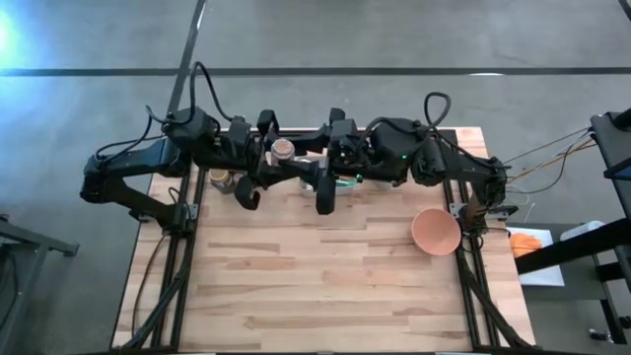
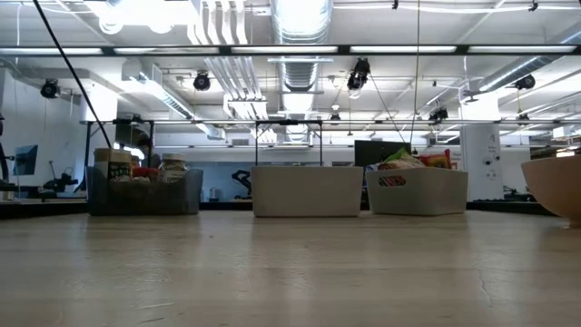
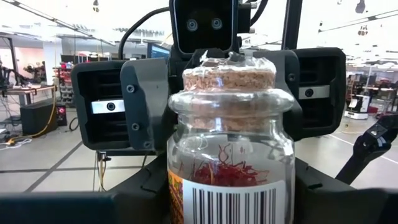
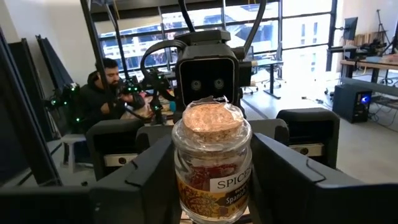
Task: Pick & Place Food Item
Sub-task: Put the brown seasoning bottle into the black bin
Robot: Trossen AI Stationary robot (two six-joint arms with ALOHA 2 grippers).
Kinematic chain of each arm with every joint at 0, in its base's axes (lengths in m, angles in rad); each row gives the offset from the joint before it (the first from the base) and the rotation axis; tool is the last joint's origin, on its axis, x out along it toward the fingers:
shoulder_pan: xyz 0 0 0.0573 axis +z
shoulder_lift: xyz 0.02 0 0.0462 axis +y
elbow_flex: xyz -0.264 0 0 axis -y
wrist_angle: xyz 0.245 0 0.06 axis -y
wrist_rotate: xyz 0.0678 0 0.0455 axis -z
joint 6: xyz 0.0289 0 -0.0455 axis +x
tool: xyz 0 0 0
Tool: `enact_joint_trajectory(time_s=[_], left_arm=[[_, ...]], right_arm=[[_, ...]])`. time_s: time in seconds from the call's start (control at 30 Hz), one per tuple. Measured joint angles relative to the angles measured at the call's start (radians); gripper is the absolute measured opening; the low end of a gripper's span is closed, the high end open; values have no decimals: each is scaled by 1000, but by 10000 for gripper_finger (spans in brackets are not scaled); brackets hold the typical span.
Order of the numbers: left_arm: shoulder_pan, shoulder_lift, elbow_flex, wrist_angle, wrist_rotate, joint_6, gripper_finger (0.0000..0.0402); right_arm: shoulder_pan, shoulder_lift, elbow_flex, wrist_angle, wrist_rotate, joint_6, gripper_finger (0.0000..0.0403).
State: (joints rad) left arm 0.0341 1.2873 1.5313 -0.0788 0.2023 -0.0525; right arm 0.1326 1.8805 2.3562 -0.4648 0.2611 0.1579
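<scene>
One spice jar, one bowl, three bins beyond.

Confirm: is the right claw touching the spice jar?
Cannot tell. In the right wrist view the right claw closely flanks the spice jar on both sides, but neither contact nor a gap shows plainly.
</scene>
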Motion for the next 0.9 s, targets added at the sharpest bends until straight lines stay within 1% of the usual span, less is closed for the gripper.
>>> enact_joint_trajectory(time_s=[0.2, 0.3, 0.4, 0.47, 0.6, 0.7, 0.8, 0.9], left_arm=[[-1, -1, 0, 1, 1, -19, 172], [0, -2, 2, 4, -1, -22, 172], [0, -2, 2, 10, 0, -22, 172], [-1, -2, 3, 11, 0, -22, 172], [-1, -2, 3, 11, 11, -14, 172], [-1, -2, 3, 12, 14, -14, 172], [-1, -2, 4, 14, 14, -15, 172], [-1, -1, 4, 19, 11, -18, 172]], right_arm=[[0, 0, 0, 1, 0, -24, 154], [0, 0, 0, 3, -2, -27, 151], [0, 0, 0, 8, -32, -35, 147], [0, 0, -1, 8, -47, -35, 166], [-1, 1, -2, 6, -57, -7, 222], [-1, 1, -3, 8, -56, 7, 254], [-2, 1, -4, 23, -53, 4, 273], [-2, 1, -4, 34, -52, 3, 280]])
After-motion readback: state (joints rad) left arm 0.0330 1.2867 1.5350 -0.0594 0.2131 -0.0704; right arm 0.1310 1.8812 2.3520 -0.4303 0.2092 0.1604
